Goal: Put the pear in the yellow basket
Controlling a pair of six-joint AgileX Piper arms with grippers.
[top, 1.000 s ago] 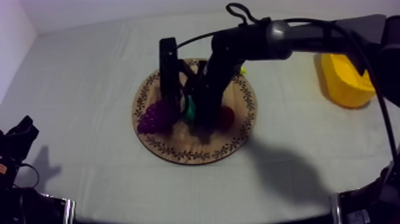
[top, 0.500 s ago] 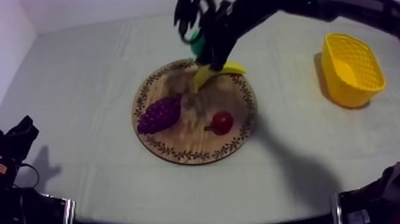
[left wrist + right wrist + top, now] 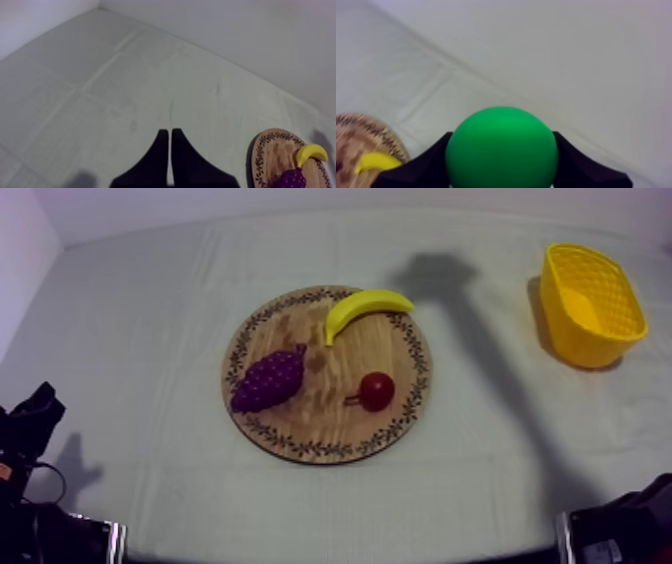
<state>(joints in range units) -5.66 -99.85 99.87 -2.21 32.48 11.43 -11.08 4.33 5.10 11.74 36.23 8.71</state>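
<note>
Between the two black fingers of the right gripper (image 3: 501, 137) sits the pear (image 3: 501, 150), smooth and green, clamped on its flanks, clear of the wooden board (image 3: 371, 135). So slick and round a fruit could squirt out on a brisk swing, or strike the rim if released short of the yellow basket (image 3: 560, 313), which stands well apart at 2 o'clock from the board. The left gripper (image 3: 169, 132) rests with its fingers pressed into a narrow wedge, holding nothing. On the board lie a banana (image 3: 362, 306) at 1 o'clock, grapes (image 3: 268, 378) at 9 and a small red fruit (image 3: 376, 390) at 4. The grey-white cloth (image 3: 150, 308) is creased but flat; a pale bare wall (image 3: 561, 40) rises beyond
</note>
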